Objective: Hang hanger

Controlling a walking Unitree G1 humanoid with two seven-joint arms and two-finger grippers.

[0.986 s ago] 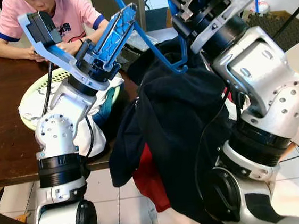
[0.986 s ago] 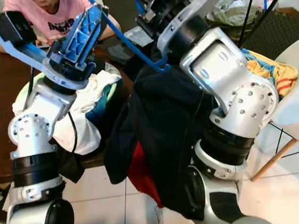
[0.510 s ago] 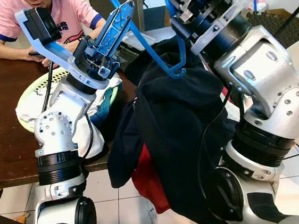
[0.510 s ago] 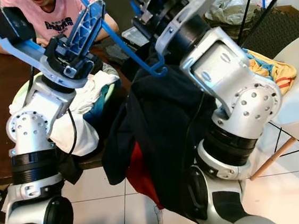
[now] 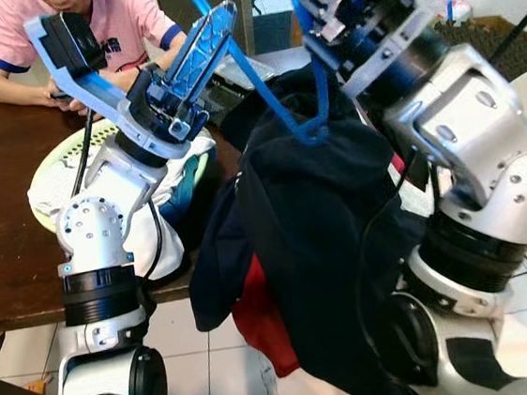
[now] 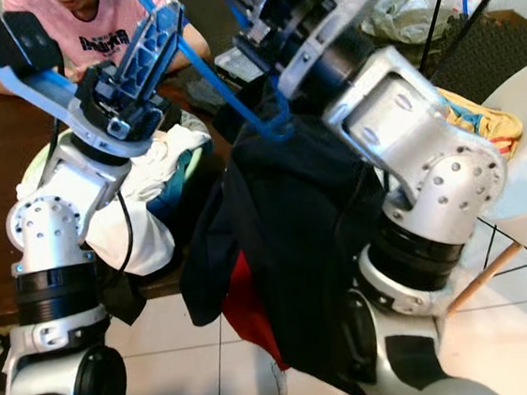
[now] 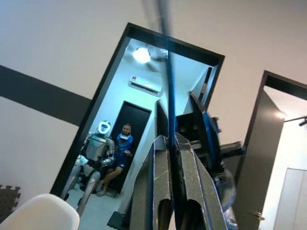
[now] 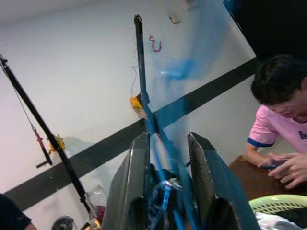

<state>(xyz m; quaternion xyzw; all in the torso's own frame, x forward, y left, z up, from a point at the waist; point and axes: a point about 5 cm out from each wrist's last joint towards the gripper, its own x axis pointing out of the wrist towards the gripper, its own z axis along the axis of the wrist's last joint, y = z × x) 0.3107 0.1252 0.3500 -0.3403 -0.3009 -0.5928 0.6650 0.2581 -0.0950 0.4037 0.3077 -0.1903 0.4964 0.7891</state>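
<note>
Beside the wooden counter [image 5: 1, 216], both grippers are raised: left gripper [image 7: 170, 143] jaws pinch the blue hanger [image 5: 278, 111] in front of a dark garment [image 5: 315, 239]; right gripper [image 8: 168, 139] jaws narrowly straddle its rod.

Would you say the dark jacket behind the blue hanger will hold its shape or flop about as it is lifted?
Probably floppy: the jacket hangs in loose folds behind the hanger. It may swing or slip, since it isn't on the hanger.
</note>
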